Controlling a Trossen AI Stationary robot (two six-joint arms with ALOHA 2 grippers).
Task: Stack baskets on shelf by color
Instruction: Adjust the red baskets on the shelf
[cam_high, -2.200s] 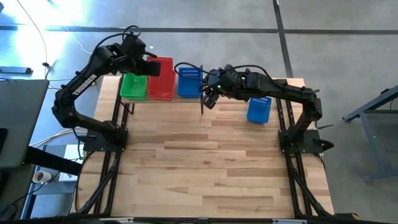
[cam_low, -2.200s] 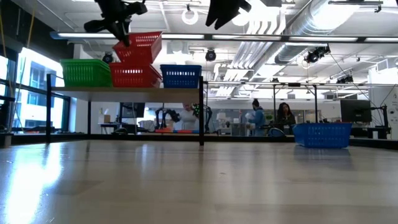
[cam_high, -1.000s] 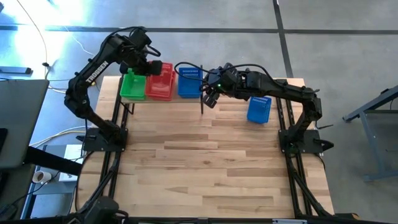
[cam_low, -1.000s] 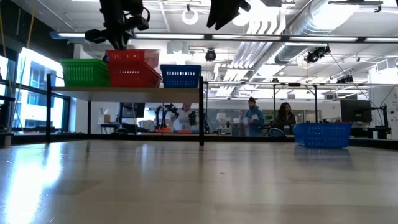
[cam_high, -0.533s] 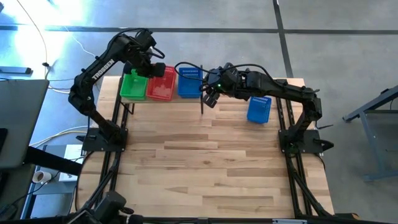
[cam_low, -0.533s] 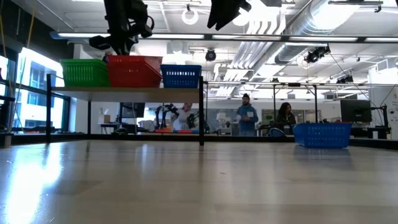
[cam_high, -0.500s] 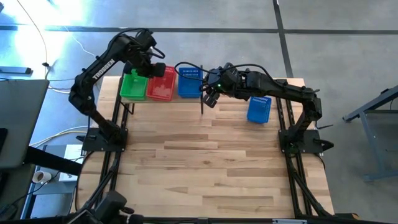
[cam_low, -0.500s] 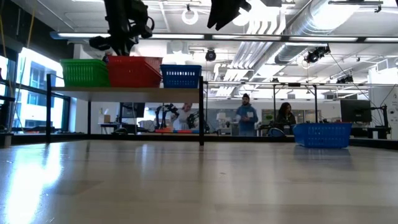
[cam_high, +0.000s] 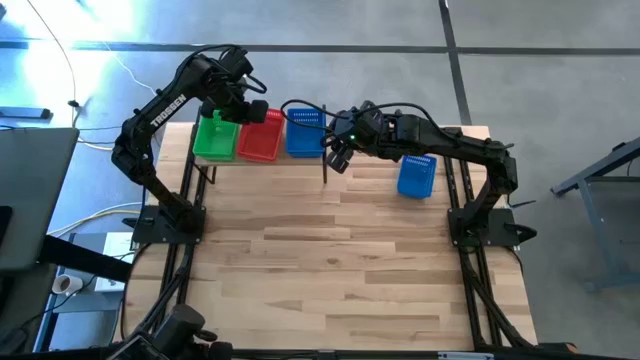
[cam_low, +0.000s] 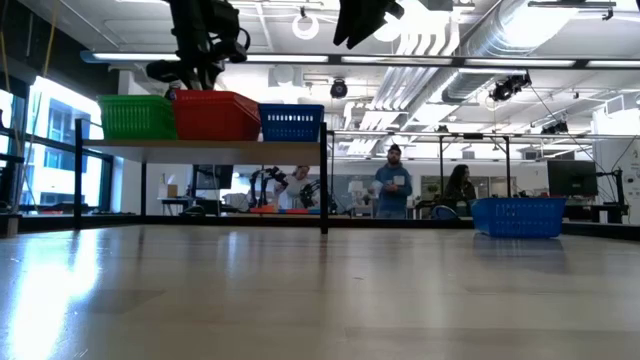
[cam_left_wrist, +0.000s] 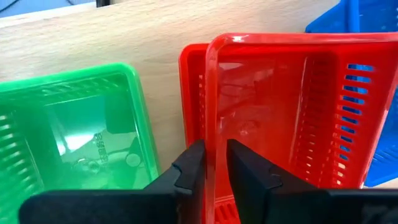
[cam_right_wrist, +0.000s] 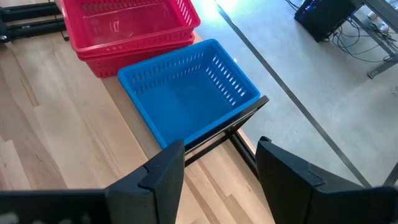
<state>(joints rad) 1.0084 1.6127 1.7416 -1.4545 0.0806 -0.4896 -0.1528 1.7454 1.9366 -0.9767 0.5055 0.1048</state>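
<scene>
On the shelf (cam_high: 262, 163), three stacks are sitting side by side, each with its long axis running across the shelf's depth and its open top facing up: a green basket (cam_high: 214, 139) at one end, red baskets (cam_high: 261, 138) in the middle, a blue basket (cam_high: 304, 133) at the other end. The left pincer (cam_left_wrist: 210, 163) is straddling the top red basket's long side wall, its fingers slightly parted on either side of the rim. The right pincer (cam_right_wrist: 214, 163) is hovering partly open near the blue basket on the shelf. Another blue basket (cam_high: 417, 176) is lying on the worktop (cam_high: 330, 260), well apart from the shelf.
</scene>
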